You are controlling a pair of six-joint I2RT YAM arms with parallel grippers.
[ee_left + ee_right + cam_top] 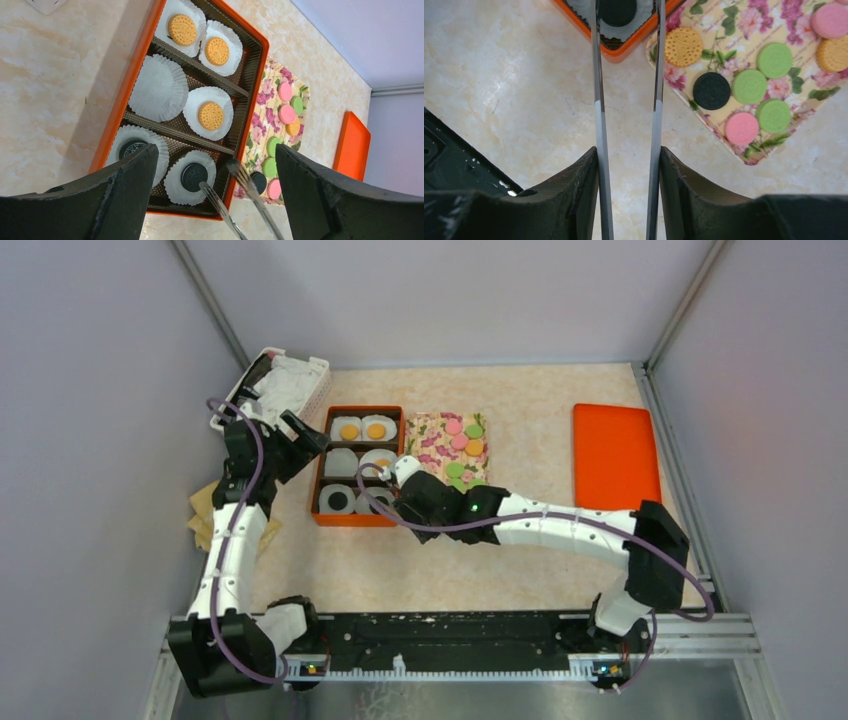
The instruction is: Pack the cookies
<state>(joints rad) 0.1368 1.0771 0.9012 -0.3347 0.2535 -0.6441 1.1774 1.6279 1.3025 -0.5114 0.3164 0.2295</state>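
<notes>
Left hand (297, 432) hangs wide open beside the orange box (322, 455), five cookies (210, 115) sitting cupped inside. Right hand (628, 150) clamps tongs (599, 100); more lie on the floral tray (746, 154). Likely light, stiff, crumbly: pinch opposite edges gently.

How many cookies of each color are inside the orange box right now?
Orange cookies: 3
Black cookies: 2
Total in the orange box: 5

Orange box (126, 85), cookies (210, 115) in cups (159, 87), tongs (246, 187) above
</notes>
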